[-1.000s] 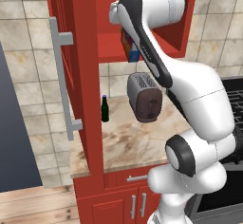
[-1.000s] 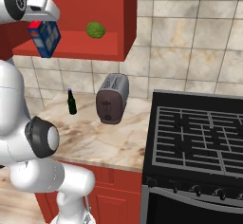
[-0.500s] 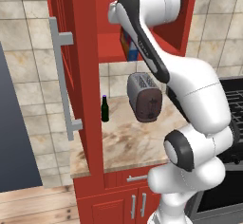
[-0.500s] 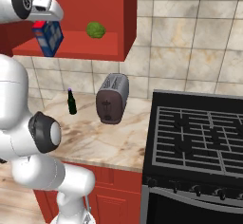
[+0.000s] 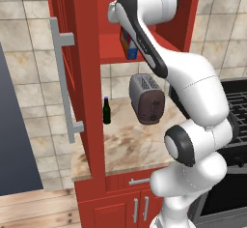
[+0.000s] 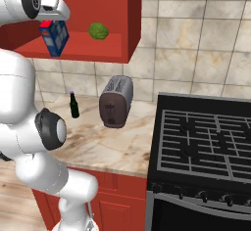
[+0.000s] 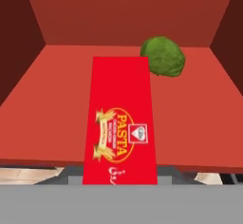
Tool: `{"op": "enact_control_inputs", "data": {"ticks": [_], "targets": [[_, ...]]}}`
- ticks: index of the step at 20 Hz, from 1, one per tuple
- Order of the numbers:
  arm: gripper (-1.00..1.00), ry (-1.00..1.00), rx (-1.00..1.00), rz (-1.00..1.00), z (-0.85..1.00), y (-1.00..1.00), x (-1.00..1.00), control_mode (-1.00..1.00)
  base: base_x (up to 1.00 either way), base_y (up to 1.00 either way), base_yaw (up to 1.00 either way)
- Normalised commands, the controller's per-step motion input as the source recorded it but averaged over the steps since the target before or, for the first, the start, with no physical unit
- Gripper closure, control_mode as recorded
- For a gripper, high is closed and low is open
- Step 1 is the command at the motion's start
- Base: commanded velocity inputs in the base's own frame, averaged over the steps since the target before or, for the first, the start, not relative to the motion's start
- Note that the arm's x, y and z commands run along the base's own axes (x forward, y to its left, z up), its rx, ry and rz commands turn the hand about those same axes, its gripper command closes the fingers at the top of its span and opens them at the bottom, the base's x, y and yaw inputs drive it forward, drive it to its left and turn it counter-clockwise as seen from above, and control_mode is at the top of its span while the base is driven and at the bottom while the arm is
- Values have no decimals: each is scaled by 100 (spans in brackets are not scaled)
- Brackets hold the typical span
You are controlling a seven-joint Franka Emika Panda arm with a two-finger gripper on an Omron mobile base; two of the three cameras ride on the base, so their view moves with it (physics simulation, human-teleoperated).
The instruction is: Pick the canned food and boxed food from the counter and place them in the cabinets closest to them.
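Red on its front and blue on its side, the small rectangular pasta carton (image 7: 121, 123) hangs in the air at the front edge of the shelf inside the glossy red wall cabinet (image 6: 125, 24), held out by the white robot arm's two-finger gripper (image 6: 55, 18). From the right base view the carton (image 6: 55, 37) hangs just under the hand, over the left part of the shelf; from the left base view it (image 5: 129, 43) peeks out behind the arm's forearm. The jaws are clamped on the carton. A round, bumpy green vegetable (image 7: 163, 56) lies deeper on the same shelf, to the carton's right and apart from it. Below, on the beige-and-brown marbled stone counter (image 6: 112, 147), a dark green bottle (image 6: 74, 105) stands near the tiled wall beside a dark, silver-topped toaster (image 6: 116, 101). A black gas stove (image 6: 206, 142) adjoins the counter. The cabinet's open door with its long silver bar handle (image 5: 65, 79) stands at left.
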Motion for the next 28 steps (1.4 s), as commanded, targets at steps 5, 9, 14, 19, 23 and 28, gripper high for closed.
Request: {"op": "enact_control_inputs", "data": {"ticks": [5,9,14,19,23,28], "targets": [[100,0,0,0,-1,8,32,-100,0,0,0],[100,0,0,-1,-5,11,35,-100,0,0,0],[100,0,0,-2,-8,10,38,-100,0,0,0],[100,0,0,-1,-4,6,39,-100,0,0,0],[100,0,0,-1,-3,4,41,-100,0,0,0],[100,0,0,-1,-3,4,42,-100,0,0,0]]}}
